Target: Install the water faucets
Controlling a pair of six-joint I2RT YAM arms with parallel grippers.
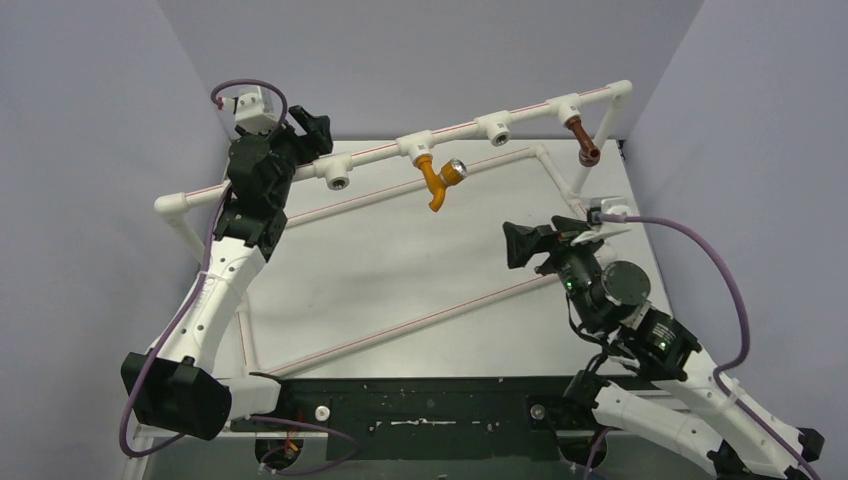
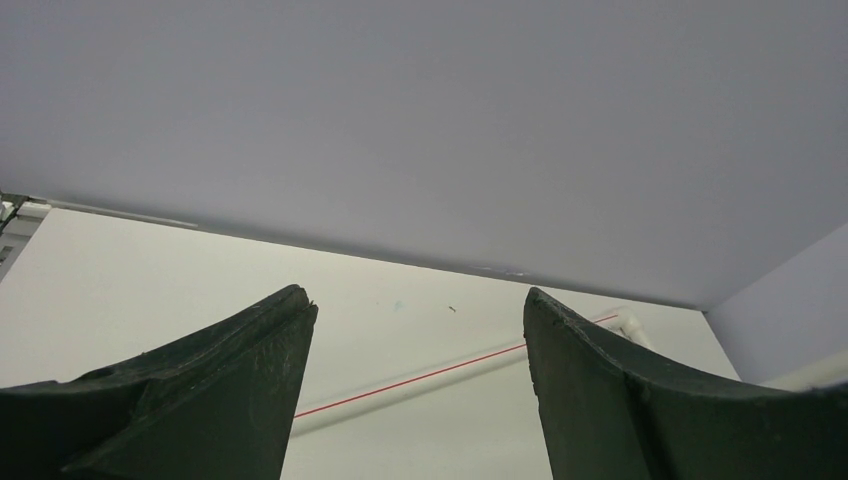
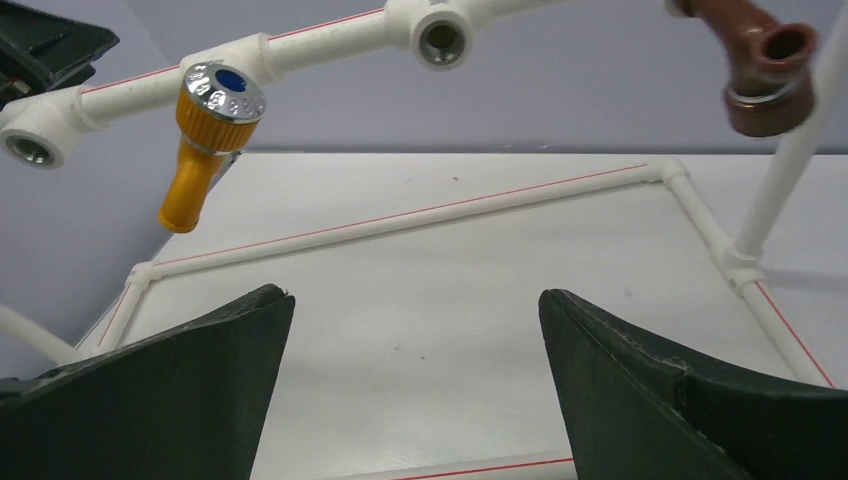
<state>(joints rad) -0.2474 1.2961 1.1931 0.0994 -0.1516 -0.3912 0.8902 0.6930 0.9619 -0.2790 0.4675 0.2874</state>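
Judging by the top rail of the pipe frame (image 1: 455,134), both taps seem installed and little is left: the orange-yellow faucet (image 1: 437,180) hangs from a middle tee (image 1: 413,147), the reddish-brown faucet (image 1: 582,140) from the right-hand tee (image 1: 568,106), while the left gripper (image 2: 415,385) and right gripper (image 3: 415,395) gape wide, empty.

Enclosure: left wall (image 1: 80,150), far wall (image 1: 420,50) and right wall (image 1: 740,120), all plain lavender-grey and unmarked. Counter (image 1: 400,280) pale off-white, matte. Lighting even, shadows soft. Black strip (image 1: 430,400) runs along the counter's near edge, flecked with white.
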